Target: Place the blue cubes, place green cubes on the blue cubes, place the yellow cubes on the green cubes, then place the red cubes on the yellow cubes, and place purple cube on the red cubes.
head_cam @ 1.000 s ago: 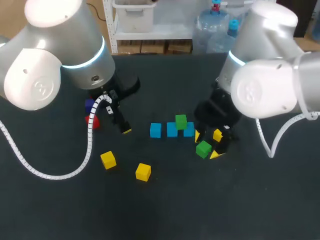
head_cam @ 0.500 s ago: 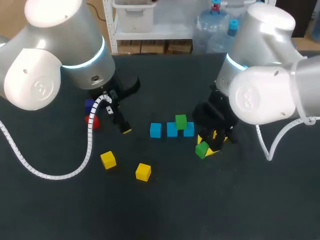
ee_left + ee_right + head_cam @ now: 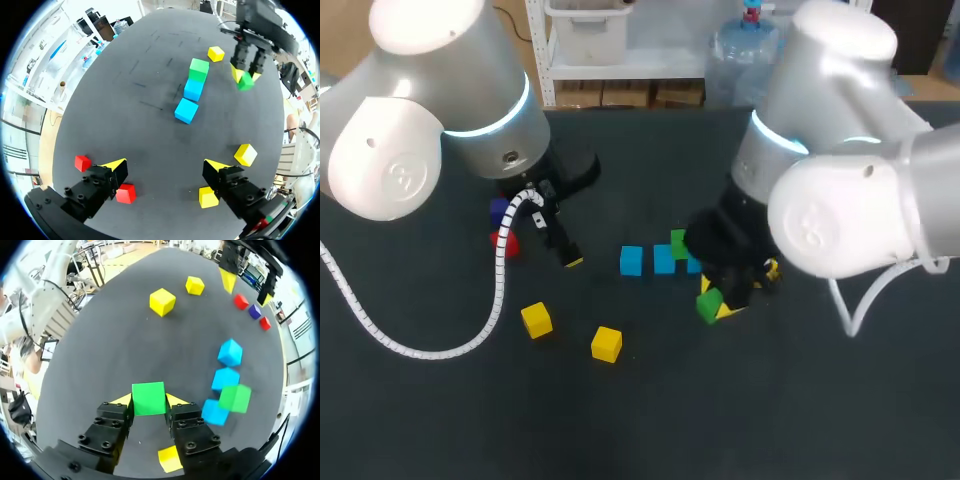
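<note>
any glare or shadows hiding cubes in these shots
Head view: no glare on the table, but the right arm covers part of the blue cubes and shades the green cube. Left wrist view: cubes evenly lit, soft shadows only. Right wrist view: the green cube in the right gripper shows fully, no glare on it.

Bright, even overhead light falls on the dark matte surface (image 3: 650,420), which throws back no glare. The white shells of the left arm (image 3: 410,100) and right arm (image 3: 840,200) shine pale, nearly washed out at upper left. The yellow cube (image 3: 606,343) casts only a faint, soft shadow. In both wrist views, lines bow toward the edges, where brightness blows out.
</note>
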